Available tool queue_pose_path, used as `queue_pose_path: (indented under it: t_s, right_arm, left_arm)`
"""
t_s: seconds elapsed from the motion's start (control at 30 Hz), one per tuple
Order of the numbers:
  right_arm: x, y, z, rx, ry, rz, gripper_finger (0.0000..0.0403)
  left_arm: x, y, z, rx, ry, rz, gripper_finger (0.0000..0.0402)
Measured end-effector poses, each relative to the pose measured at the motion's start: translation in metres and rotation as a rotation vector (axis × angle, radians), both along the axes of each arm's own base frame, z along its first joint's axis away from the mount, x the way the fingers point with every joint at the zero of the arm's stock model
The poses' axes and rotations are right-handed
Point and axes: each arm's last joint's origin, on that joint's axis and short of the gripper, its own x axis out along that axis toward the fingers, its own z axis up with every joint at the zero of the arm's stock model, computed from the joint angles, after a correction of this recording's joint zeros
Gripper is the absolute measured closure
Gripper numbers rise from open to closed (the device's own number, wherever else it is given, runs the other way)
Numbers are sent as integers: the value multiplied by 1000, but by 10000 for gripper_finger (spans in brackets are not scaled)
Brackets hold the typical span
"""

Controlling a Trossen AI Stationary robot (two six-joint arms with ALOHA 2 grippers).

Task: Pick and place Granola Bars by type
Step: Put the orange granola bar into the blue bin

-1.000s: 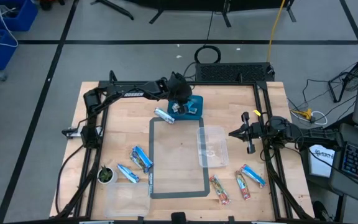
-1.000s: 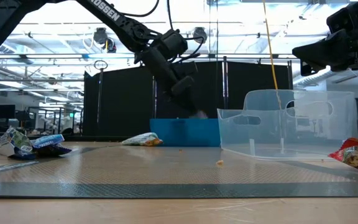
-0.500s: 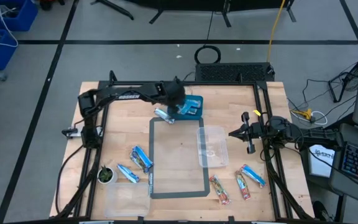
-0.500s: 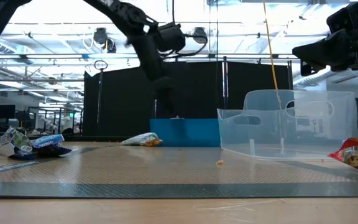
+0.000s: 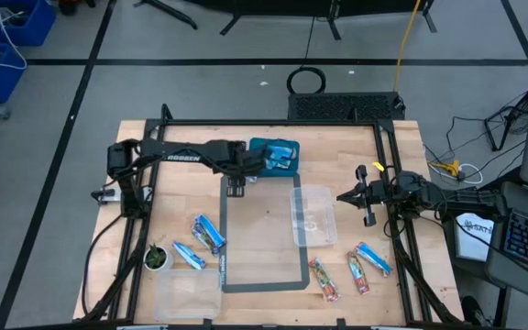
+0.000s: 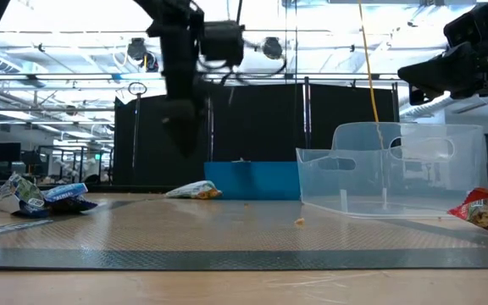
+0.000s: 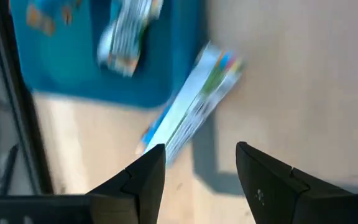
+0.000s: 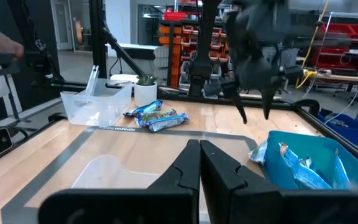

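My left gripper [image 7: 194, 171] is open and empty. It hangs pointing down above a blue-and-white granola bar [image 7: 194, 106], which lies on the wood with one end against the blue tray [image 5: 278, 154]. In the low view this gripper [image 6: 180, 135] is well above that bar [image 6: 195, 191]. The tray holds other blue bars [image 7: 126, 34]. More blue bars [image 5: 207, 232] lie at the table's left, and one [image 5: 372, 258] lies at the right near two red bars [image 5: 324, 278]. My right gripper [image 5: 342, 195] waits shut at the table's right, beside the clear tub [image 5: 313, 215].
A grey-edged mat [image 5: 264, 234] covers the table's middle, and the clear tub stands on its right edge. A second clear tub [image 5: 186, 293] sits at the near left, next to a small green-topped pot [image 5: 157, 258]. Black frame rails [image 5: 145, 183] run along both sides.
My left gripper has swung away from over the blue tray, toward the table's left and near edge, turning as it went. It now hangs over the bar beside the tray. The bars on the table have stayed where they were, but those in the tray lie differently.
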Motion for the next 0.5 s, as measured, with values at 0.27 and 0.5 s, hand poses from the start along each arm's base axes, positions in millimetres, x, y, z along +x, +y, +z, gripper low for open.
queue_pose_path:
  t_s: [0.27,0.5]
  right_arm:
    - [0,0,0,0,0,0,399]
    - [0,0,0,0,0,0,399]
  left_arm:
    - [-30,30,-51,17,54,96,201]
    - [-43,48,-70,41,12,89,201]
